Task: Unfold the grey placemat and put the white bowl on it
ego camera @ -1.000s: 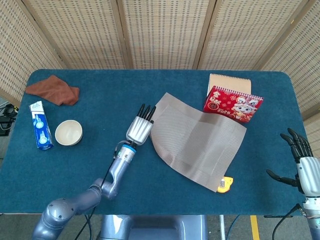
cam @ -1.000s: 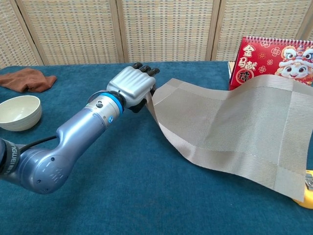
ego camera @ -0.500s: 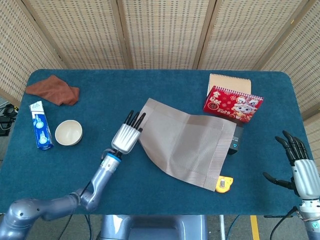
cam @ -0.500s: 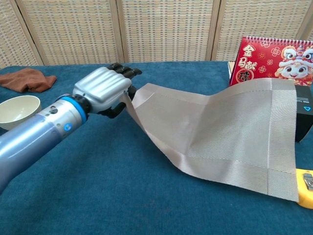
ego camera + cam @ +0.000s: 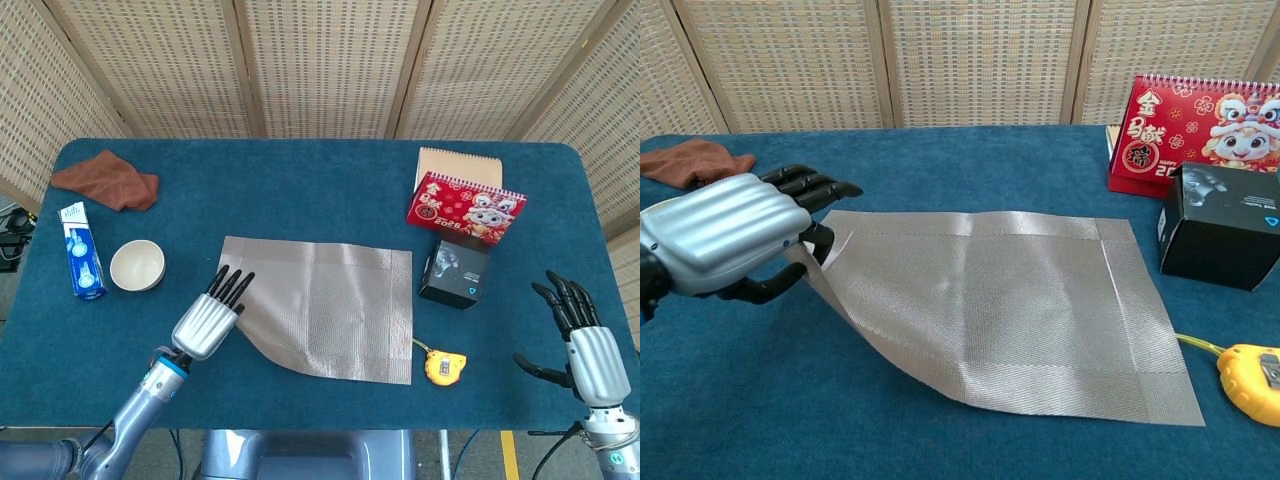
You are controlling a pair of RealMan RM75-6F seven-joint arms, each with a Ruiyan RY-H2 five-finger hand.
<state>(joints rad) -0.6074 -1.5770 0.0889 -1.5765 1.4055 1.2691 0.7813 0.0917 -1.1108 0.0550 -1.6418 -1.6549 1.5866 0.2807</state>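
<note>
Half the job looks done: the grey placemat (image 5: pixel 325 305) lies spread mid-table, woven and nearly flat, its near-left corner lifted in the left hand (image 5: pixel 725 232), which pinches it. The white bowl (image 5: pixel 137 265) sits apart to the left. The right hand (image 5: pixel 585 345) hangs spread, empty.

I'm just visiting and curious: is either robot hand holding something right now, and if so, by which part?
The left hand holds the grey placemat by its near-left corner, lifted off the table. The right hand holds nothing.
</note>
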